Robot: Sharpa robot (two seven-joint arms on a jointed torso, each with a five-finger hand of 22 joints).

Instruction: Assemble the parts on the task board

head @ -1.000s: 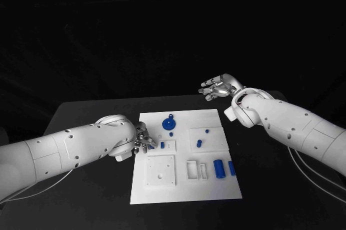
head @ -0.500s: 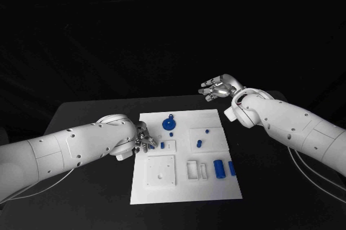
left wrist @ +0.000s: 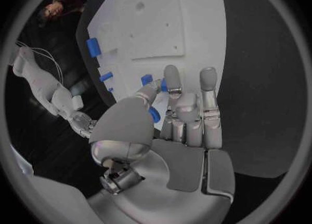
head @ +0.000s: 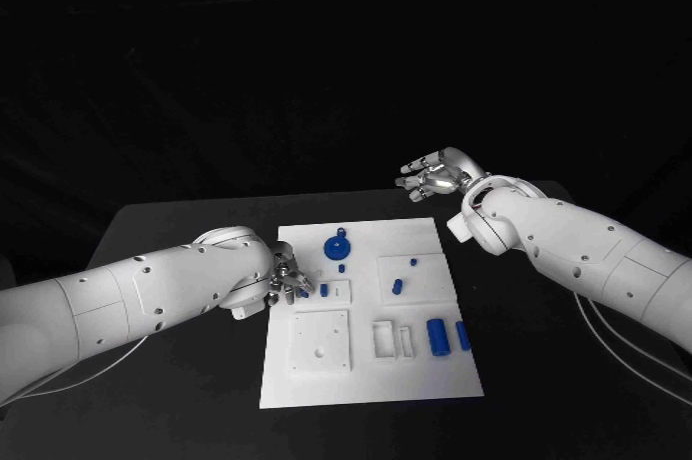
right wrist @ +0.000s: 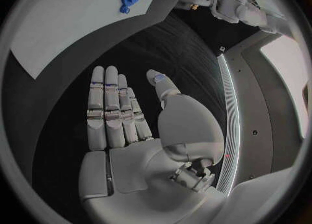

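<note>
- Blue part sits pinched in the left hand at the task board's left edge; since a second ago the hand has barely shifted, so placing is still pending.
- Seven other blue pieces show on the board.
- Right hand hovers spread and empty beyond the far edge.

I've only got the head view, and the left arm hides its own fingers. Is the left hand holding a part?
Observer: Yes. The left wrist view shows the left hand pinching a small blue part between thumb and fingers, above the task board.
Operator: And the right hand's palm? I can't see it.
Observer: The right wrist view shows the right hand flat, fingers straight, holding nothing, above the black table.
</note>
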